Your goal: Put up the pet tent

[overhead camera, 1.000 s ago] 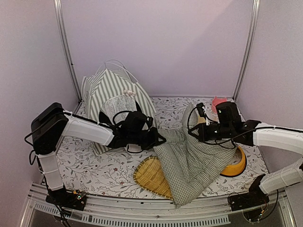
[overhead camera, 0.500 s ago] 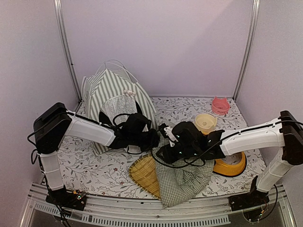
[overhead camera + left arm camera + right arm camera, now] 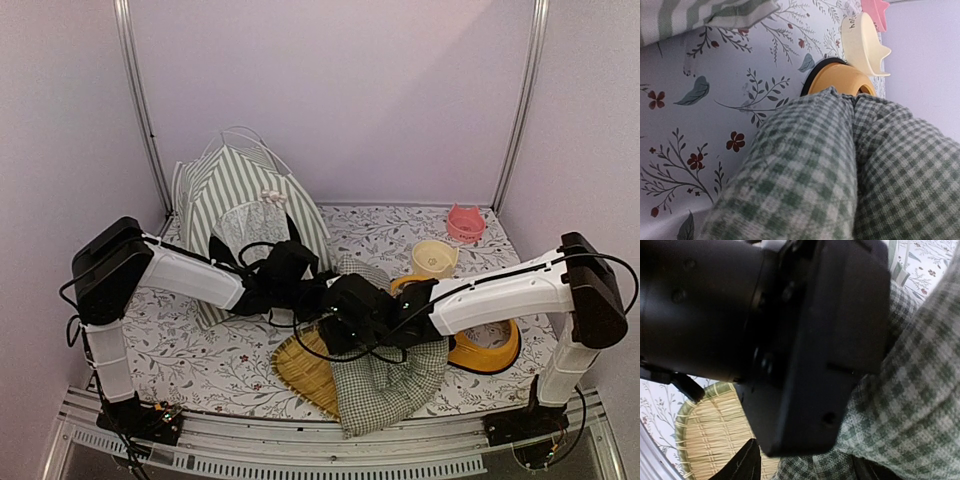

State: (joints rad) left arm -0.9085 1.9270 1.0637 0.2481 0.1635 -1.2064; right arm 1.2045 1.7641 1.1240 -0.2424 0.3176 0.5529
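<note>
From above we see the pet tent standing at the back left of the desk. The left wrist catches only its striped hem above the gingham cushion. Left claw is pressed together, on what we cannot tell. Right claw is spread over the cushion. Floral desk cover, lilac walls.

Pet tent upright at 11 o'clock, back-left corner. Grey-green and white stripes, peaked roof. White lace door curtain faces about 5 o'clock, small white bow above it. Thin white pole loops over apex. Lower front partly hidden.
</note>
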